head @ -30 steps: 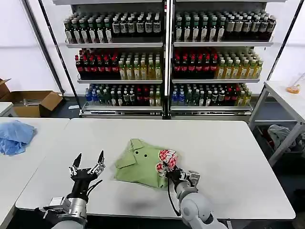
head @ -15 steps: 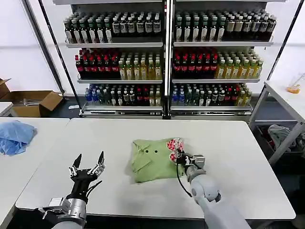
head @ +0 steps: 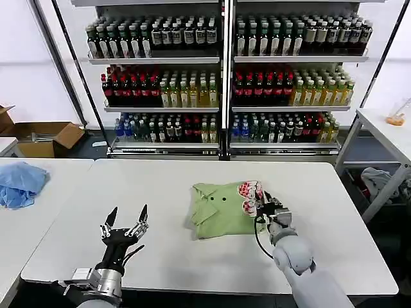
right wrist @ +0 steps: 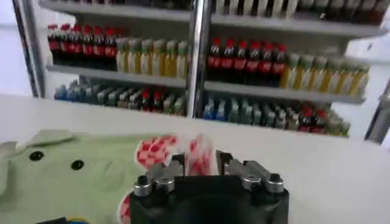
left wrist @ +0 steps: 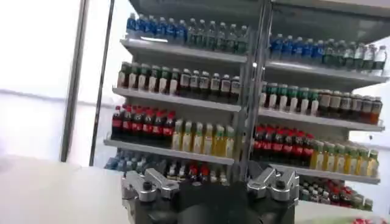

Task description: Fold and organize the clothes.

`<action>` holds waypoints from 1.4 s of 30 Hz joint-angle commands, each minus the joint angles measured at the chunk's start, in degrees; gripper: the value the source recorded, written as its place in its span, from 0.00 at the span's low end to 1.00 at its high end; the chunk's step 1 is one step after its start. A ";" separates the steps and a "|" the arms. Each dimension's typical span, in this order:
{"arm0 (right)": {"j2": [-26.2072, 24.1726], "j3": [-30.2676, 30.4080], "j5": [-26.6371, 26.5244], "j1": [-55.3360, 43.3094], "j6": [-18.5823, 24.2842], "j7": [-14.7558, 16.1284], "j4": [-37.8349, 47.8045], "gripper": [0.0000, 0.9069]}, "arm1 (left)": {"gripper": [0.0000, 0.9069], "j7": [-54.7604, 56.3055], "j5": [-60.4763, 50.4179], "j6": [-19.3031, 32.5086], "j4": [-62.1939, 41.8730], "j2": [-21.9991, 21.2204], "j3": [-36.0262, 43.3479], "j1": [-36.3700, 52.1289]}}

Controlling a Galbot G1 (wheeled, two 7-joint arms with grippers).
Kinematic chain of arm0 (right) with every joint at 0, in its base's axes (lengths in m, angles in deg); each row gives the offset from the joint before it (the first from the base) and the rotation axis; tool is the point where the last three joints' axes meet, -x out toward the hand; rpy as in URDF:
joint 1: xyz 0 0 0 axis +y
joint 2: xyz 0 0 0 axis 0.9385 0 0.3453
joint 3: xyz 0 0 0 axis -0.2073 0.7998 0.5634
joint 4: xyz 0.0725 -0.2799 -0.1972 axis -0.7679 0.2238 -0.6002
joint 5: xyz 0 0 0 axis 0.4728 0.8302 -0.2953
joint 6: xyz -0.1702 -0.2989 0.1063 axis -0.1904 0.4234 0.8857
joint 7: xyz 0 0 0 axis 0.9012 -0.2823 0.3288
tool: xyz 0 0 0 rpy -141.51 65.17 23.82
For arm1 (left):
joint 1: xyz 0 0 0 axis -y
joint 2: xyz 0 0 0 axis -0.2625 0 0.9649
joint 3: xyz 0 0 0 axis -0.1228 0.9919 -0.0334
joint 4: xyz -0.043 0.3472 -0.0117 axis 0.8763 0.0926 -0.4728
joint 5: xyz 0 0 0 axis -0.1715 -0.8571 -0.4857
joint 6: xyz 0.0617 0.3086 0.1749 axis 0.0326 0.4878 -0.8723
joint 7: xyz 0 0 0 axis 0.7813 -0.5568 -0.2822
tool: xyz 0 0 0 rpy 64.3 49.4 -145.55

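A: We log the light green soft fabric shirt [head: 221, 210] mid-table [head: 334, 256]; right gripper [head: 264, 203] pinches its red-and-white floral patch [head: 248, 190], jaws nearly closed.

B: Left gripper [head: 125, 221], well left of the shirt, spread wide, empty. We should drag low and slowly.

One green shirt [head: 221, 208], one blue cloth [head: 19, 183], one cardboard box [head: 45, 138], two grippers [head: 125, 230] [head: 260, 204]
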 commanded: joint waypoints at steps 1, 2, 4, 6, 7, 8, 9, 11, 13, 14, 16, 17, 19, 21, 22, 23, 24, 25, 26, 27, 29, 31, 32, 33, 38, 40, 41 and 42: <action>-1.01 -7.28 8.03 19.43 13.56 -2.45 -17.58 1.00 | 1.00 -0.60 -2.60 0.74 0.12 -0.41 0.06 -0.28; -0.76 -8.24 8.39 22.17 14.08 -2.60 -18.74 1.00 | 1.00 -0.62 -2.72 0.71 0.22 -0.53 -0.04 -0.31; -0.39 -9.19 9.40 24.53 14.52 -2.98 -19.63 1.00 | 1.00 -0.76 -2.91 0.69 0.49 -0.68 -0.16 -0.44; -0.12 -10.54 10.06 26.70 14.98 -3.08 -21.22 1.00 | 1.00 -0.96 -3.52 0.70 0.82 -0.89 -0.30 -0.67; -0.09 -10.72 10.22 27.21 15.17 -3.07 -21.69 1.00 | 1.00 -1.04 -3.87 0.69 0.94 -1.00 -0.36 -0.80; -0.12 -11.31 10.67 28.25 15.71 -3.03 -22.69 1.00 | 1.00 -1.28 -4.60 0.73 1.06 -1.07 -0.40 -1.03; -0.18 -11.61 11.33 28.74 16.22 -3.04 -23.25 1.00 | 1.00 -1.40 -4.76 0.81 1.09 -1.11 -0.41 -1.15; -0.21 -11.93 11.78 29.78 16.70 -3.06 -24.16 1.00 | 1.00 -1.64 -5.92 0.88 0.87 -1.24 -0.45 -1.41; -0.10 -11.93 11.72 30.29 16.79 -3.09 -24.55 1.00 | 1.00 -1.90 -6.51 0.91 0.84 -1.38 -0.52 -1.59; 0.01 -11.94 11.74 30.80 17.02 -3.01 -24.90 1.00 | 1.00 -2.02 -6.68 0.76 0.93 -1.51 -0.57 -1.74; 0.14 -11.91 11.64 31.30 17.11 -2.93 -25.47 1.00 | 1.00 -2.18 -6.96 0.47 1.09 -1.60 -0.69 -1.94; 0.20 -11.90 11.53 31.75 17.71 -2.86 -25.84 1.00 | 1.00 -2.46 -7.06 0.28 1.20 -1.65 -0.78 -2.07; 0.20 -11.98 11.49 32.16 18.69 -2.76 -26.19 1.00 | 1.00 -2.81 -7.39 -0.09 1.27 -1.77 -0.92 -2.13; 0.09 -12.20 11.35 32.92 18.91 -3.40 -27.30 1.00 | 1.00 -3.23 -7.52 -0.60 1.51 -2.18 -1.09 -2.14; 0.07 -12.24 11.34 33.10 18.91 -3.58 -27.57 1.00 | 1.00 -3.34 -7.58 -0.77 1.55 -2.29 -1.15 -2.14; 0.04 -12.29 11.38 33.31 18.92 -3.99 -27.98 1.00 | 1.00 -3.44 -7.90 -0.90 1.65 -2.54 -1.22 -2.20; 0.00 -12.31 11.38 33.38 18.93 -4.12 -28.31 1.00 | 1.00 -3.63 -8.09 -0.89 1.84 -2.69 -1.31 -2.27; -0.04 -12.33 11.39 33.43 18.89 -4.23 -28.44 1.00 | 1.00 -3.74 -8.21 -0.94 1.98 -2.75 -1.37 -2.47; -0.09 -12.34 11.37 33.52 18.73 -4.31 -28.77 1.00 | 1.00 -4.03 -8.36 -0.96 2.18 -2.86 -1.54 -2.77; -0.12 -12.28 11.41 33.58 18.63 -4.36 -29.04 1.00 | 1.00 -4.14 -8.57 -0.96 2.23 -2.93 -1.72 -2.94; -0.22 -12.08 11.46 33.78 18.72 -4.39 -29.69 1.00 | 1.00 -4.36 -8.80 -0.94 2.54 -3.12 -2.07 -3.43; -0.29 -12.01 11.65 34.06 18.72 -4.37 -30.27 1.00 | 1.00 -4.68 -9.03 -0.90 3.00 -3.26 -2.44 -4.00; -0.29 -12.00 11.71 34.16 18.74 -4.40 -30.36 1.00 | 1.00 -4.86 -9.13 -0.84 3.23 -3.33 -2.59 -4.27; -0.33 -11.96 11.79 34.33 18.87 -4.62 -30.50 1.00 | 1.00 -5.03 -9.20 -0.82 3.46 -3.39 -2.73 -4.56; -0.23 -11.77 12.40 34.93 18.99 -5.29 -31.02 1.00 | 1.00 -5.48 -9.44 -0.56 3.91 -3.40 -3.50 -5.35; -0.06 -11.63 12.96 35.07 19.26 -5.51 -31.28 1.00 | 1.00 -5.53 -9.43 -0.56 3.97 -3.43 -3.64 -5.44; 0.07 -11.64 13.45 35.15 19.45 -5.57 -31.39 1.00 | 1.00 -5.56 -9.49 -0.55 4.00 -3.44 -3.66 -5.50; 0.14 -11.71 13.75 35.18 19.39 -5.63 -31.46 1.00 | 1.00 -5.60 -9.55 -0.51 4.06 -3.47 -3.65 -5.59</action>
